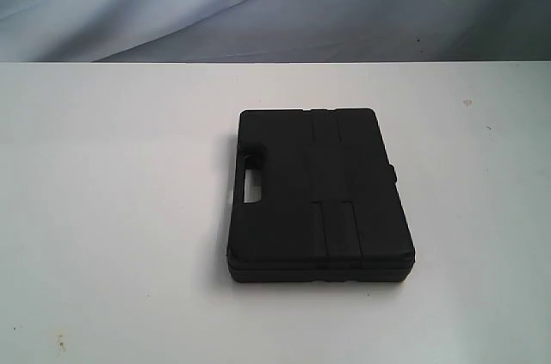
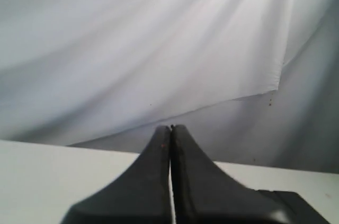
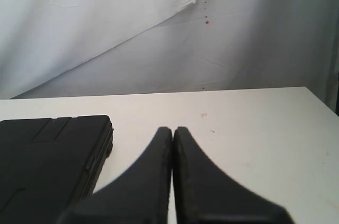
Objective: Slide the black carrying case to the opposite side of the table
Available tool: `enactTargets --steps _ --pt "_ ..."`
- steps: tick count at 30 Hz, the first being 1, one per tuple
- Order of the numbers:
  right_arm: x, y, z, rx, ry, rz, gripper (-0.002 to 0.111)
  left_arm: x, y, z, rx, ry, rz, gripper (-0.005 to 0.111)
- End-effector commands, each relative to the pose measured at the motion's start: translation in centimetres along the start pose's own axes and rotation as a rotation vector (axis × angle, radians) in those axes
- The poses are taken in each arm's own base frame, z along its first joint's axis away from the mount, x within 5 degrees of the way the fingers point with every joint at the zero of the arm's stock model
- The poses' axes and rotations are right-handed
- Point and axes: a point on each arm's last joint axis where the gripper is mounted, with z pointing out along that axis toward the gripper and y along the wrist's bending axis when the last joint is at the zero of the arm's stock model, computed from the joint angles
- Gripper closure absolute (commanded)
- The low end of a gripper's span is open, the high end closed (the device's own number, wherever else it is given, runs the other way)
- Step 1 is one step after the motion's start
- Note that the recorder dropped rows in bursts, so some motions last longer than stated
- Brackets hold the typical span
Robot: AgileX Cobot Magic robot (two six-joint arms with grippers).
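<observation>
Right now, you have the case (image 1: 320, 196) lying flat on the table (image 1: 112, 209), a little right of the middle in the exterior view and well short of the table's far edge. Its lid faces up, and you can make out faint ribbed panels (image 1: 325, 132) running across the top. The handle slot (image 1: 254, 183) is cut into the edge that faces left in that view, and a small latch tab (image 1: 393, 173) sticks out of the opposite edge. Bare white tabletop surrounds the case on every side, with a few tiny dark specks (image 1: 60, 345) near the front left.

Your left gripper (image 2: 170, 128) is clenched: its two black fingers (image 2: 151, 181) press flat against each other with nothing between them. It hangs above the table, pointed at the draped white cloth (image 1: 258, 3) behind. A dark corner shows low in the left wrist view beside the fingers; you cannot tell for sure that it is the case.

Your right gripper (image 3: 172, 130) is clenched the same way, fingers meeting along their whole length and holding nothing. From the right wrist view the case lies just beside this gripper, apart from it, with a strip of white table between the case's edge and the nearest finger.
</observation>
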Motion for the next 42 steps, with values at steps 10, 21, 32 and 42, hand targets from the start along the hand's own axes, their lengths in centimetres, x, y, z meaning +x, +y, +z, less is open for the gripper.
enactTargets --steps 10,21,32,42 --pt "0.0 0.0 0.0 0.006 -0.011 -0.005 0.108 -5.4 -1.6 -0.5 0.043 -0.015 -0.187 0.107" --pt "0.0 0.0 0.0 0.006 -0.011 -0.005 0.108 -7.9 -3.9 5.1 0.155 0.287 -0.111 0.107" --pt "0.0 0.0 0.0 0.006 -0.011 -0.005 0.108 -6.1 -5.2 11.9 0.285 0.621 -0.160 0.107" --pt "0.0 0.0 0.0 0.006 -0.011 -0.005 0.108 -2.3 -3.9 17.6 0.186 0.806 -0.214 0.107"
